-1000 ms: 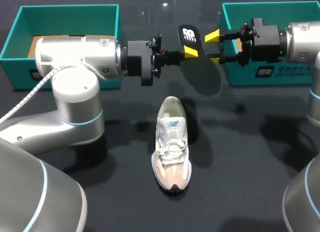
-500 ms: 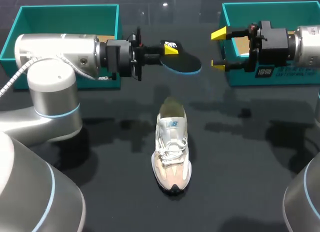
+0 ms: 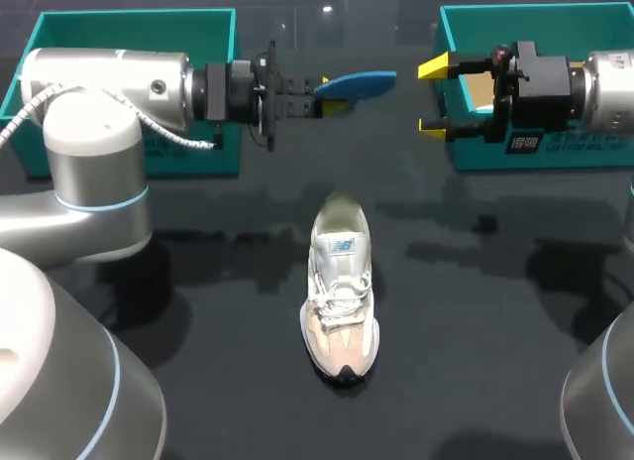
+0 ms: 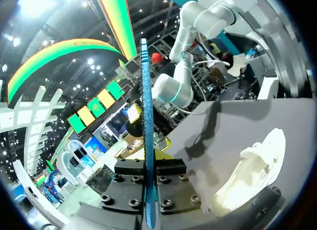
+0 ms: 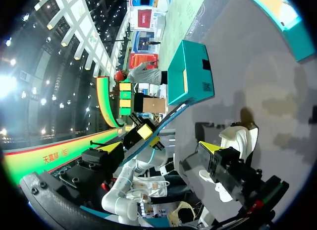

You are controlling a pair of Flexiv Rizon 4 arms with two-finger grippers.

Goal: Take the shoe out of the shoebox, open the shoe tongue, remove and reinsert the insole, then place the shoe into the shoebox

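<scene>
Left arm drew the insole (image 3: 362, 81) back toward its own side and rolled it over, so the blue face now showed instead of the black one. Right gripper (image 3: 433, 98) had let go and backed off to the right shoebox (image 3: 535, 12). Left gripper (image 3: 325, 95) was clamped on 1 end of the insole, held in the air beside the left shoebox (image 3: 129, 19). Right gripper's 2 fingers were spread wide, gripping nothing. Shoe (image 3: 340, 287) sat upright mid-table (image 3: 495, 311), toe toward the robot, well apart from both boxes.
</scene>
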